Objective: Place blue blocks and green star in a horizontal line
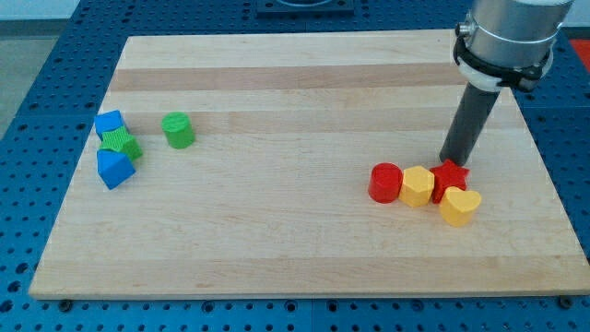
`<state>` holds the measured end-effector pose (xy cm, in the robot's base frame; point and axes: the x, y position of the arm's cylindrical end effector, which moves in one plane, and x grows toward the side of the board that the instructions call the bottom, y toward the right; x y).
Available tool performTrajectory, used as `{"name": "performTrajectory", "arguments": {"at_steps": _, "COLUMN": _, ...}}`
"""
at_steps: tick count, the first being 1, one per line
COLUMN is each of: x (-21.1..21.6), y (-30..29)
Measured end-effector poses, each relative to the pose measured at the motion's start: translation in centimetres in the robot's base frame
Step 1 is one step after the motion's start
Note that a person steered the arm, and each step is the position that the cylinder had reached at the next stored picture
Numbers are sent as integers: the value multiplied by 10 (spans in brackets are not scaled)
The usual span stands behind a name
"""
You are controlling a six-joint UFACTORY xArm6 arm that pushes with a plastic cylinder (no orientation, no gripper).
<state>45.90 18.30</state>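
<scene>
The board (304, 92) lay flat, a pale wooden top on a blue pegboard (37, 83). The rod (468, 120) came down from the view's top right; my tip (451, 162) rested at the upper edge of the red star (451, 176), seemingly touching it, and carried nothing. Beside that star sat a red cylinder (384, 182), a yellow hexagon (417, 185) and a yellow heart (459, 206), packed close. Far off at the view's left, the green star (121, 143) stood wedged between two blue blocks, upper (110, 124) and lower (115, 168), stacked in a near-vertical column. A green cylinder (178, 130) stood just right of them, apart.
</scene>
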Motion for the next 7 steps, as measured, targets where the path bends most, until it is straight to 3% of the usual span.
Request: {"name": "performTrajectory", "arguments": {"at_steps": 7, "x": -43, "y": -6}}
